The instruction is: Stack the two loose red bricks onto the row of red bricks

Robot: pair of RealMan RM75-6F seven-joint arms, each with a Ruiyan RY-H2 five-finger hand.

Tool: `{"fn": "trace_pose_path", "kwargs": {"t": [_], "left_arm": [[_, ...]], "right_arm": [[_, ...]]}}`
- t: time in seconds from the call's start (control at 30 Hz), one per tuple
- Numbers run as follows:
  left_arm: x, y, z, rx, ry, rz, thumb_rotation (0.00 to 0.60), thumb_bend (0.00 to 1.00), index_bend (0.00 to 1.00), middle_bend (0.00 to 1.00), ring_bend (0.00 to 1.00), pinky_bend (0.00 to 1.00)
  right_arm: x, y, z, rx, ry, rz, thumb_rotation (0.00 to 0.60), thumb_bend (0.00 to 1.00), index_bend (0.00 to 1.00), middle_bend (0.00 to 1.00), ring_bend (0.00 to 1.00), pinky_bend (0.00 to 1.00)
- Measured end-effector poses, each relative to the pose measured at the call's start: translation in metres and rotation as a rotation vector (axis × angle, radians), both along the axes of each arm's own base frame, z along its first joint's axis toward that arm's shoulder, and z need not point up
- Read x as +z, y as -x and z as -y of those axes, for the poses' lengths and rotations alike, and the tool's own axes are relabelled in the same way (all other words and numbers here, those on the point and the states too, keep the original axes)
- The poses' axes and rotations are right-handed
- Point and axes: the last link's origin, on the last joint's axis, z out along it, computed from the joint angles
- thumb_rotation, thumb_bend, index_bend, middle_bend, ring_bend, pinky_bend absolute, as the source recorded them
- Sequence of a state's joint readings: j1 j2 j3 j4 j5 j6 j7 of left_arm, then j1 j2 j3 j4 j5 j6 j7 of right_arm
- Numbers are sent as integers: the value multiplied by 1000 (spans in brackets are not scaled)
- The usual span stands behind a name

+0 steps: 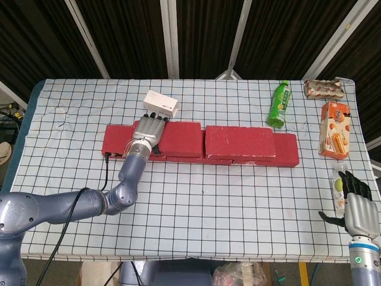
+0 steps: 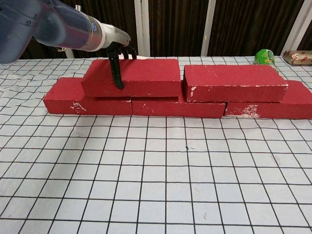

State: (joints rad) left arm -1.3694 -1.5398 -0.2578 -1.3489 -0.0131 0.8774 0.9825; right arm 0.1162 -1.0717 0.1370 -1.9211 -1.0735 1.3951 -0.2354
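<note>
Two stacked bricks (image 2: 180, 80) (nearly touching), left hand (image 1: 147, 131) gripping one

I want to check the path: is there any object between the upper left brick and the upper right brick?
Nothing visible. The left hand grips the upper left brick, and only a narrow gap separates it from the upper right brick on the top row.

A small white box (image 1: 161, 104) lies on the checked desk (image 1: 196, 196) just beyond the left fingers (image 1: 156, 120). A green bottle (image 1: 277, 104) lies well to their right, with a snack packet (image 1: 324, 89) and an orange carton (image 1: 334, 129) farther right still. A small pouch (image 1: 337, 193) lies just beside the right fingers (image 1: 352, 180).
</note>
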Motion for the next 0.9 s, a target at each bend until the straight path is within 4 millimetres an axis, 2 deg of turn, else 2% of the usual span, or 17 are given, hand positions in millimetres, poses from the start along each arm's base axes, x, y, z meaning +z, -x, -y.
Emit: {"fn": "trace_pose_path", "kwargs": {"t": [0.9], "left_arm": [[-10,-8,0,-6,3,9,600,0,207,174,79,122]], "right_arm": [[1,1,0,-4,4,2,600,154,0,0,0,0]]}}
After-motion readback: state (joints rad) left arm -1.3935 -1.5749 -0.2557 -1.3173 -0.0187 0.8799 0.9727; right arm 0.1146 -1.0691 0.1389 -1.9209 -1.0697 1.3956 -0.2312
